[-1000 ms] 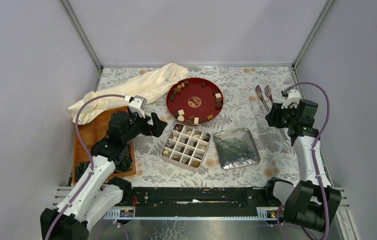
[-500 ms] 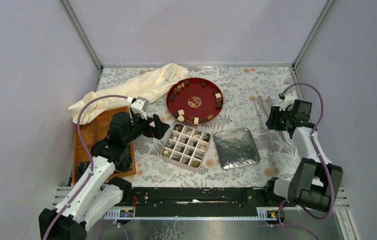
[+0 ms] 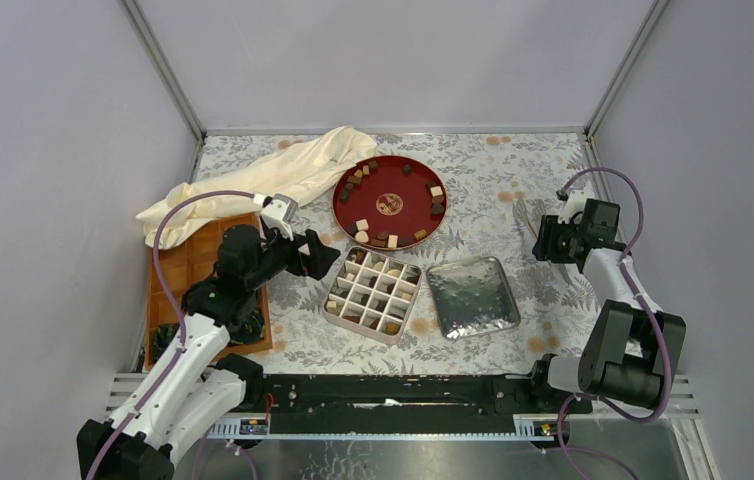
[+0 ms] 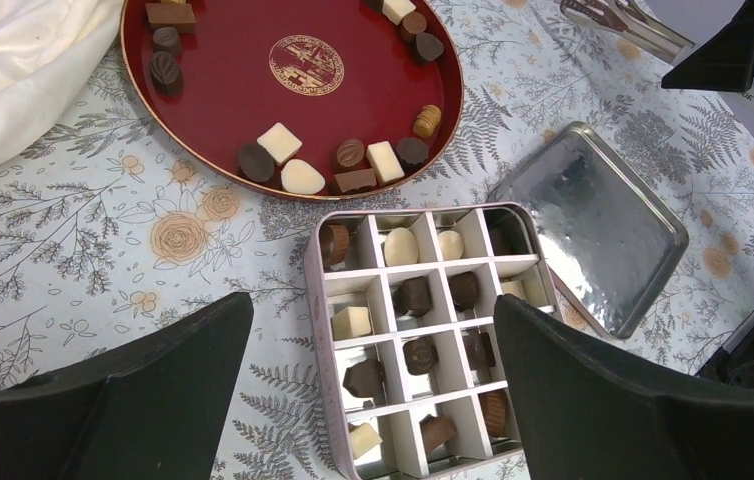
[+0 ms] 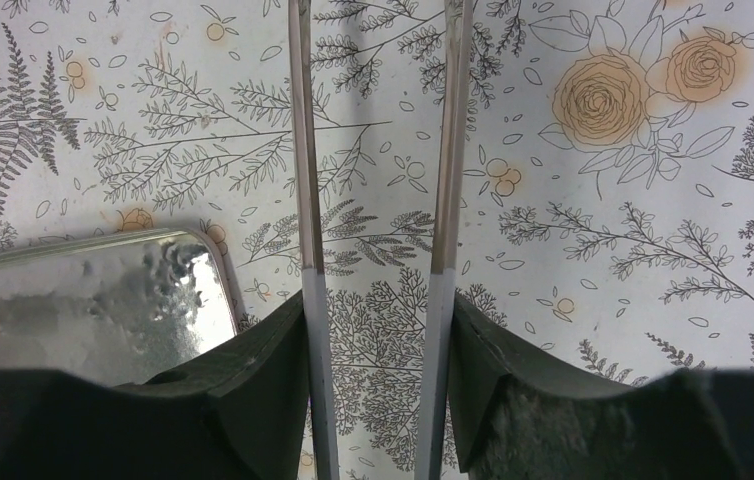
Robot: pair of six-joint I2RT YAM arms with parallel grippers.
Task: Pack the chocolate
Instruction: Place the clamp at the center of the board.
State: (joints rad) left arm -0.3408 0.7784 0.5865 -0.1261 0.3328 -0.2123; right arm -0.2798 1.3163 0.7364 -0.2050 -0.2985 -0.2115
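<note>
We are hovering the left tool point(image 4: 371, 312), wide open and empty, at the box's point(image 4: 315, 300) left edge, chocolate point(image 4: 280, 142) sitting in box and red tray point(image 4: 233, 70), the right tool point(image 5: 378, 320) clamping tongs point(image 5: 304, 150) over bare counter point(image 5: 603, 250).

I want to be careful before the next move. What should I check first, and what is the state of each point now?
1. Right gripper grips the tongs: ok, one finger presses on each arm.
2. Tongs' tips free of chocolate: cannot tell, they run out of the right wrist view.
3. Left gripper open and empty: ok, it hangs over the box.
4. Box has free compartments: ok, some look empty.
5. Chocolate to pick up on the red plate: ok, several pieces lie there.
6. Lid off the box: ok, it lies beside it.
</note>
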